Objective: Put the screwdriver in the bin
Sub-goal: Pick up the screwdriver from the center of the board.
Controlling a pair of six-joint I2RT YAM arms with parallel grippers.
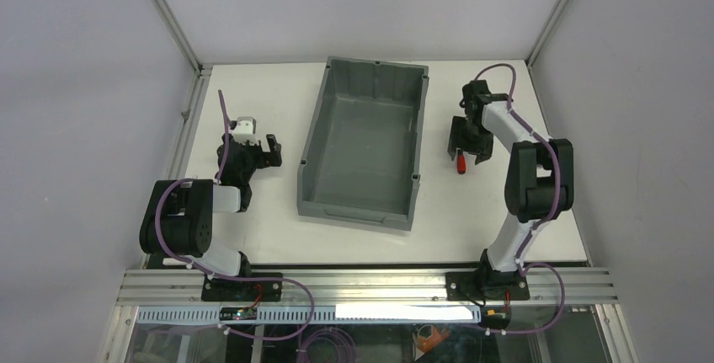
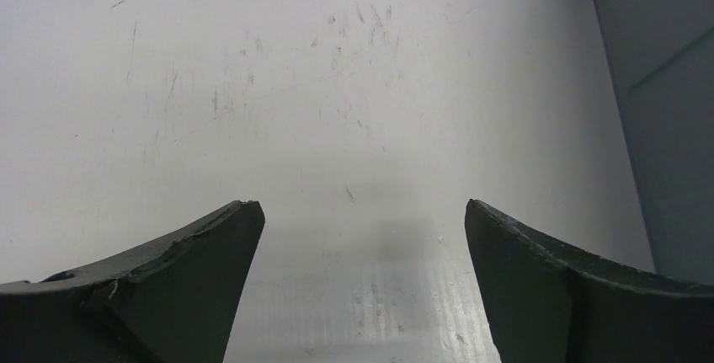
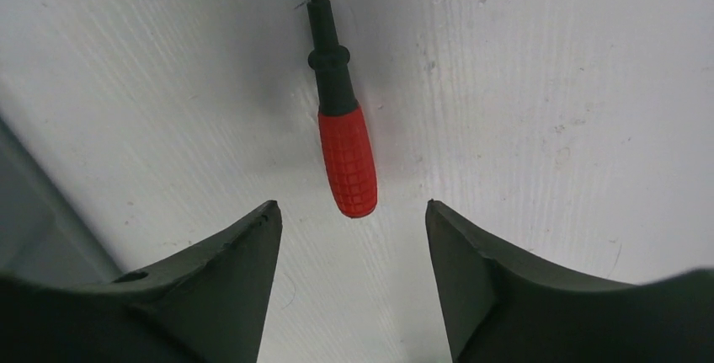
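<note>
The screwdriver (image 1: 461, 166), with a red handle and black shaft, lies flat on the white table to the right of the grey bin (image 1: 364, 203). In the right wrist view the red handle (image 3: 347, 161) points at the gap between my fingers and its end sits just ahead of the fingertips; the shaft runs out of the top edge. My right gripper (image 1: 468, 146) (image 3: 354, 209) is open and low over the screwdriver, holding nothing. My left gripper (image 1: 268, 151) (image 2: 362, 205) is open and empty over bare table left of the bin. The bin holds nothing.
The bin's outer wall shows at the right edge of the left wrist view (image 2: 665, 127) and as a grey strip at the left edge of the right wrist view (image 3: 21, 203). Metal frame rails (image 1: 181, 119) border the table left and right.
</note>
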